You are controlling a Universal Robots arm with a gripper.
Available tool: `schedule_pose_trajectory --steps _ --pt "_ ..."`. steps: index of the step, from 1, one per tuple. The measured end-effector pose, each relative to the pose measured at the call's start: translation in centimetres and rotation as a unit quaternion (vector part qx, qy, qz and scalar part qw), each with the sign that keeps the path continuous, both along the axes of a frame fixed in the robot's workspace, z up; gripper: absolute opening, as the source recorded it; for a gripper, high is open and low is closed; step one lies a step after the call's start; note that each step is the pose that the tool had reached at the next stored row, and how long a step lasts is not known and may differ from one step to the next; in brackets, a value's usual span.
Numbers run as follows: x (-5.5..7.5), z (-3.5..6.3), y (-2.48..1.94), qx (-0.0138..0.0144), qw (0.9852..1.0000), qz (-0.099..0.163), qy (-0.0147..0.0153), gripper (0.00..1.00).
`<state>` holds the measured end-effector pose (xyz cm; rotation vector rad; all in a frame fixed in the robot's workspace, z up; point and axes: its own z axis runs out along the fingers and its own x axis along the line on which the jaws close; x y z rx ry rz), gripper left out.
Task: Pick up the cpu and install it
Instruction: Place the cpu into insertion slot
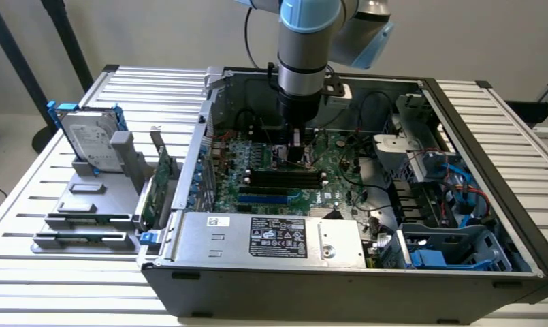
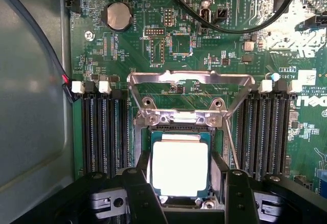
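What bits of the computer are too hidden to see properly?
Wrist view: the small shiny silver square cpu has its near edge covered by the black gripper.
Exterior view: the gripper blocks the socket under it.
Exterior view: the label on the grey metal box has writing too small to read.

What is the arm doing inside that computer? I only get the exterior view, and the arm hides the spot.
Observer: The gripper is open just above the cpu, with its fingers on either side of the chip.
Operator: So is the chip up in the air?
Observer: No. It appears to lie flat in the socket on the board.
Operator: Is anything covering it?
Observer: No. The metal bracket stands open beyond it, so the shiny top is bare.
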<state>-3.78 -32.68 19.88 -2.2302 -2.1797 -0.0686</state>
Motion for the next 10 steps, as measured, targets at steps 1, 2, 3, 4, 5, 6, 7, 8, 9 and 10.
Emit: schedule_pose_trajectory --steps 1,2,3,4,5,6,7,8,9,10 --pt "0.02 0.0 0.0 0.0 1.0 0.0 0.0 0.55" --pt "0.04 0.0 0.0 0.0 1.0 0.0 0.0 0.55" --pt "0.04 -0.01 0.0 0.0 1.0 0.0 0.0 0.55" --pt "0.04 -0.01 0.0 0.0 1.0 0.0 0.0001 0.55" --pt "0.05 -0.01 0.0 -0.0001 1.0 0.0 0.0001 0.55" --pt "0.04 -0.01 0.0 -0.0002 1.0 0.0 0.0002 0.55" --pt "0.05 -0.02 0.0 -0.0003 1.0 0.0 0.0003 0.55" --pt "0.05 -0.02 0.0 -0.0006 1.0 0.0 0.0004 0.55" --pt "0.05 -0.02 0.0 -0.0009 1.0 0.0 0.0006 0.55" --pt "0.05 -0.02 0.0 -0.0011 1.0 0.0 0.0008 0.55"
